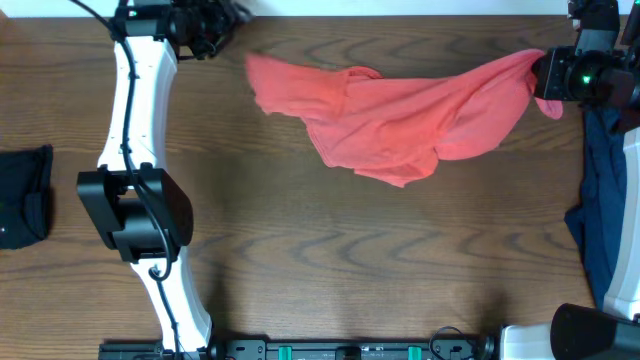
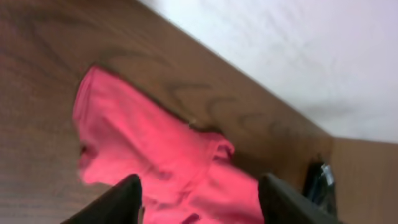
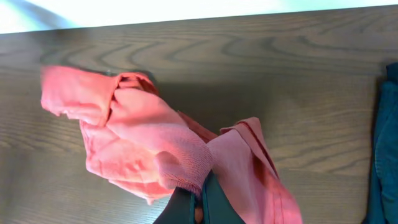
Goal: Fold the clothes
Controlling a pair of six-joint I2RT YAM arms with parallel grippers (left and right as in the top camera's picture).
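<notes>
1. At the bottom centre of the right wrist view you are seeing the right gripper (image 3: 200,190) pinching a bunched fold of the coral-red short-sleeved cotton T-shirt (image 3: 137,137), with its dark jaws pressed together on the cloth.
2. In the overhead view that gripper is sitting at the upper right of the frame. It is holding one end of the shirt (image 1: 400,115) there.
3. The rest of the shirt is trailing leftward across the upper middle of the brown wood-grain table (image 1: 300,260). It is lying crumpled, and its far edge is reaching toward the upper left.
4. At the bottom of the left wrist view you are seeing the left gripper (image 2: 199,196) standing wide and gripping nothing. Its two dark fingers (image 2: 121,202) are framing the shirt (image 2: 149,149) lying on the table beyond.
5. Overhead, the left gripper (image 1: 205,30) is hovering at the upper left of the frame, near the shirt's left edge but apart from it.
6. A navy fabric shirt (image 1: 600,200) is lying along the right edge of the frame.
7. A small black garment (image 1: 22,195) is resting at the far left edge, well apart from the coral one.
</notes>
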